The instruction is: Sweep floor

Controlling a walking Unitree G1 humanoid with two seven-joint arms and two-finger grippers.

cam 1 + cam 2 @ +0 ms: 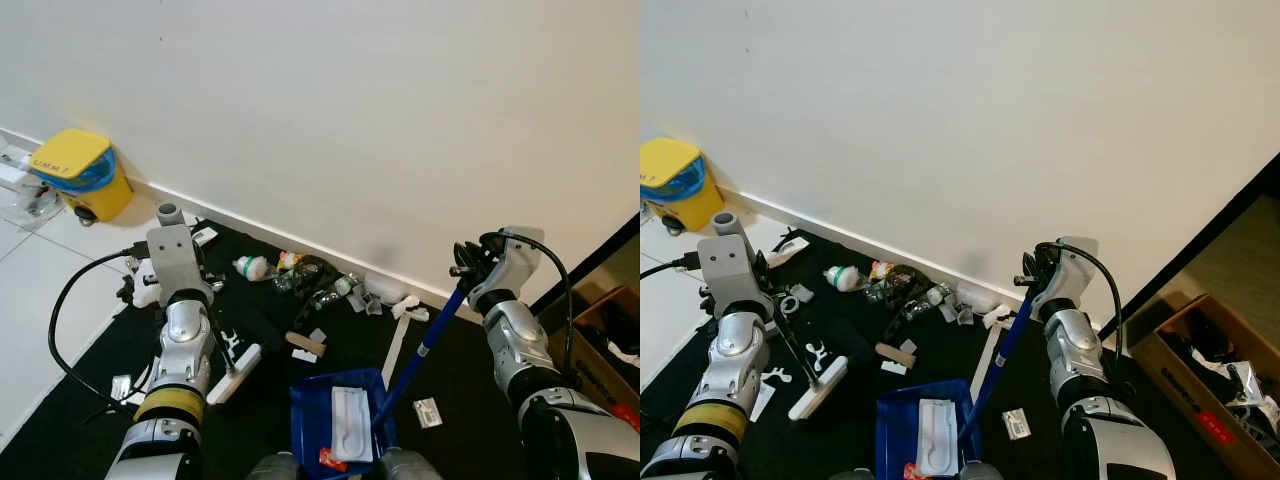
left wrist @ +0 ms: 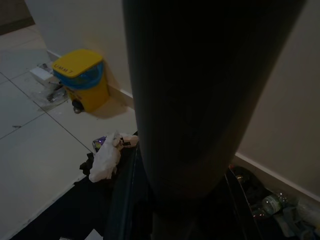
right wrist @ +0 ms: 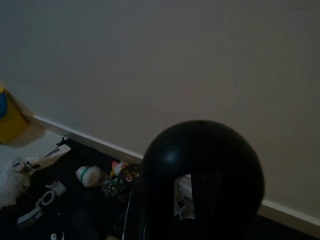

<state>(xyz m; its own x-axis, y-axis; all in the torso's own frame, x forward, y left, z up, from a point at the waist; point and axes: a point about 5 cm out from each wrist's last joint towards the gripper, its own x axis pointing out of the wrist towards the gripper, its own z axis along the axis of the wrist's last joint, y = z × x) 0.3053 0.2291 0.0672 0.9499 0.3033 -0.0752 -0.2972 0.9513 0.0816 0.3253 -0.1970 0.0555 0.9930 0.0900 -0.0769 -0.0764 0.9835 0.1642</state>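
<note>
Dustpan (image 1: 340,420), blue, is set flat on the black mat (image 1: 90,350) by its long blue handle (image 1: 425,345), on which the right gripper (image 1: 470,268) is clamped at the top, so the mouth faces the litter. Brush (image 1: 235,372), white-headed, is held on its stick by the left gripper (image 1: 172,285); finger spacing cannot be judged. Litter pile (image 1: 315,285) lies at 12 o'clock from the pan, along the baseboard (image 1: 250,225); brush head sits at 10 o'clock, near.

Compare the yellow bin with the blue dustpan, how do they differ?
The yellow bin stands on pale tile by the wall, while the blue dustpan lies on the black mat close to the robot. The bin is closed, with a blue liner at its rim; the dustpan is open, holding white packaging. Both are plastic.
</note>
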